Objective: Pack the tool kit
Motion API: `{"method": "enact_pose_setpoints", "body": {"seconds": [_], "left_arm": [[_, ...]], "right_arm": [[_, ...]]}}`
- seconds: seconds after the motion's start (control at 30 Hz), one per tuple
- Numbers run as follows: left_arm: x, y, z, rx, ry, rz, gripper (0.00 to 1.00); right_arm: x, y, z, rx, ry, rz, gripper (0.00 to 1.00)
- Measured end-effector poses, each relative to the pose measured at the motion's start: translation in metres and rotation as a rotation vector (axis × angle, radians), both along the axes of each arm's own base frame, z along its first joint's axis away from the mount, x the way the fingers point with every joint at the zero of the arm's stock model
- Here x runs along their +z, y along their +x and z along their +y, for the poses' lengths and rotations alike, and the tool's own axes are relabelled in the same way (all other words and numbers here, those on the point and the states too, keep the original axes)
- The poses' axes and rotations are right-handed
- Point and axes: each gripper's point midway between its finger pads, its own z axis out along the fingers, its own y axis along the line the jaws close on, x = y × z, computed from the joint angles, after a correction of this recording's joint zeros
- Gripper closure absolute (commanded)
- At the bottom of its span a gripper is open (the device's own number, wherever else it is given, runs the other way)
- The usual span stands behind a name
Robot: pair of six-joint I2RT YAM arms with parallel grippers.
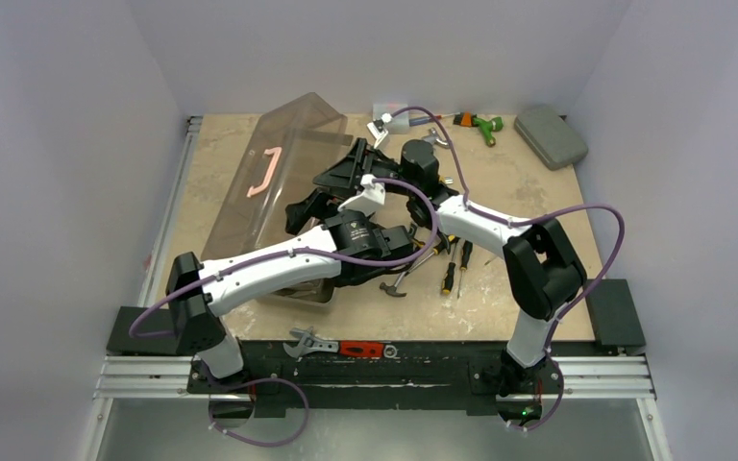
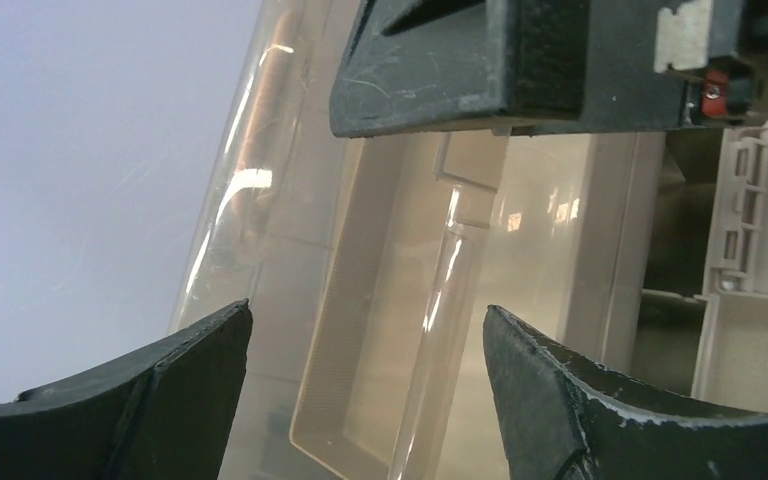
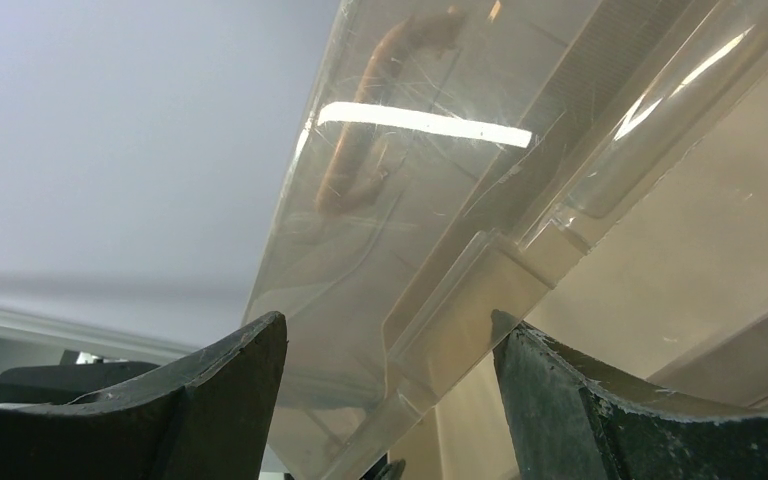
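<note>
The long beige-tan toolbox (image 1: 250, 206) lies at the table's left middle, its clear lid with the pale pink handle (image 1: 264, 171) tilted up. Both arms reach over its open right side. My left gripper (image 1: 306, 207) is open and empty above a beige fold-out tray (image 2: 360, 330). My right gripper (image 1: 338, 173) is open and empty, with the edge of the clear lid (image 3: 430, 250) between its fingers, not gripped. The pink handle shows through the lid in the right wrist view (image 3: 360, 140). Screwdrivers (image 1: 454, 264) and a hammer (image 1: 399, 283) lie on the table right of the box.
A wrench (image 1: 307, 341) and a red-handled tool (image 1: 360, 349) lie on the front rail. A green and orange tool (image 1: 480, 123), a small clear box (image 1: 394, 113) and a flat grey-green case (image 1: 550, 134) sit at the back right. The right gripper's black body (image 2: 460, 60) hangs over the left one.
</note>
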Motion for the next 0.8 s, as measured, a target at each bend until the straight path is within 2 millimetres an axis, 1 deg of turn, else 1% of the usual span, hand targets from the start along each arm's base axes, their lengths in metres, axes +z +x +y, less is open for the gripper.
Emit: {"method": "enact_pose_setpoints", "body": {"seconds": [0.23,0.3,0.4,0.57,0.67,0.73,0.8], "left_arm": [[0.004,0.003,0.017,0.03,0.014,-0.022,0.19],[0.004,0.003,0.021,0.038,0.008,-0.02,0.19],[0.005,0.002,0.025,0.043,-0.001,-0.016,0.19],[0.006,0.002,0.026,0.042,-0.001,-0.012,0.2],[0.006,0.002,0.027,0.044,-0.001,-0.013,0.2],[0.007,0.002,0.028,0.048,-0.003,-0.013,0.2],[0.008,0.003,0.03,0.053,-0.006,-0.015,0.2]], "right_arm": [[0.002,-0.003,0.002,0.01,0.004,0.003,0.26],[0.003,-0.003,0.002,0.012,0.005,0.001,0.24],[0.003,-0.003,0.003,0.012,0.005,-0.001,0.19],[0.002,0.001,-0.001,0.0,-0.004,-0.023,0.18],[0.0,0.01,-0.01,-0.026,-0.018,-0.027,0.18],[0.0,0.018,-0.023,-0.061,-0.033,-0.031,0.18],[0.002,0.028,-0.04,-0.114,-0.054,-0.038,0.18]]}}
